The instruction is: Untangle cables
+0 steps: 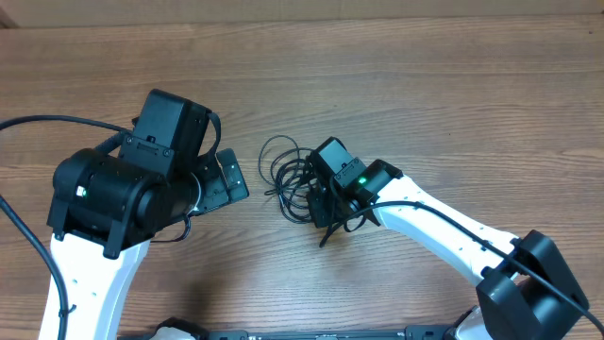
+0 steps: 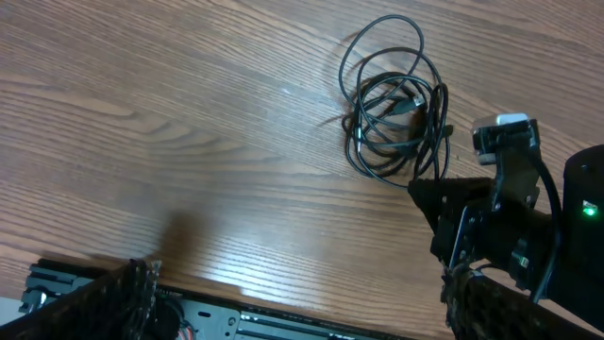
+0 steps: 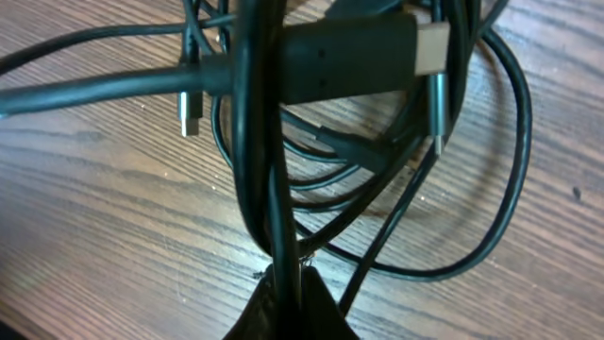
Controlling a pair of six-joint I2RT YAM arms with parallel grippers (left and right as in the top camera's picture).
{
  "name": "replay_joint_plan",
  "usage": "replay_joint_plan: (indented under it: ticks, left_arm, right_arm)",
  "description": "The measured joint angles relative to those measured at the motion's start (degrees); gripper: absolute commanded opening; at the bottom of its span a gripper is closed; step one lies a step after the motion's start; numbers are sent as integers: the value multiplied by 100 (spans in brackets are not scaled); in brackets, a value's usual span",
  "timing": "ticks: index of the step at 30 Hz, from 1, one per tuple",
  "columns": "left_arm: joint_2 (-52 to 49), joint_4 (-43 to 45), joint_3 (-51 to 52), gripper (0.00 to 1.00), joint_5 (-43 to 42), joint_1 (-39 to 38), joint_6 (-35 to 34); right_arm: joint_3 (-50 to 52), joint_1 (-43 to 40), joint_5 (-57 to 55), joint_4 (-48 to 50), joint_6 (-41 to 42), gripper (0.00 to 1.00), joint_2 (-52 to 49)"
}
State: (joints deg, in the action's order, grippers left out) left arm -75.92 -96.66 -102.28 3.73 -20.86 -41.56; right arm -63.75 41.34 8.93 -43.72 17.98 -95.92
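Observation:
The cables (image 1: 286,168) lie as a small tangled bundle of thin black cords on the wooden table, at its centre. In the left wrist view the cables (image 2: 390,102) form loose loops with plug ends inside. My right gripper (image 1: 319,200) sits on the bundle's right side. In the right wrist view my right gripper (image 3: 288,283) is shut on black strands of the cables (image 3: 269,142), and a flat black plug (image 3: 359,57) lies across the loops. My left gripper (image 1: 225,179) stands open to the left of the bundle, apart from it; nothing is between its fingers (image 2: 132,293).
The wooden table (image 1: 425,85) extends all around the bundle. A metal rail (image 2: 283,321) runs along the near table edge. The right arm's white link (image 1: 444,227) slants in from the lower right, and the left arm's black body (image 1: 123,184) fills the left side.

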Motion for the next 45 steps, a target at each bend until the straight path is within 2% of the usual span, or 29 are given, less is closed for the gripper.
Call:
replay_joint_plan:
  ticks: [6,16,21,25,33,45]
  left_arm:
    - [0,-2,-2,100,0,0,0]
    - [0,-2,0,100,0,0,9]
    - [0,-2,0,100,0,0,11]
    - [0,17,0,100,-26,0,61]
    - [-35,350,0,100,-437,0,957]
    - [-876,868,0,99,-1193,0,3001]
  right_arm:
    - [-684,0,-87,-817,-4,4,-4]
    - [-3473,0,-997,-2640,-22,4,120]
    - [-3965,0,-1364,-2702,-7,4,382]
    - [-3976,-2,-977,-2527,4,4,424]
    - [-3987,0,245,-2138,9,4,426]
    - [-4395,0,597,-2146,20,4,1019]
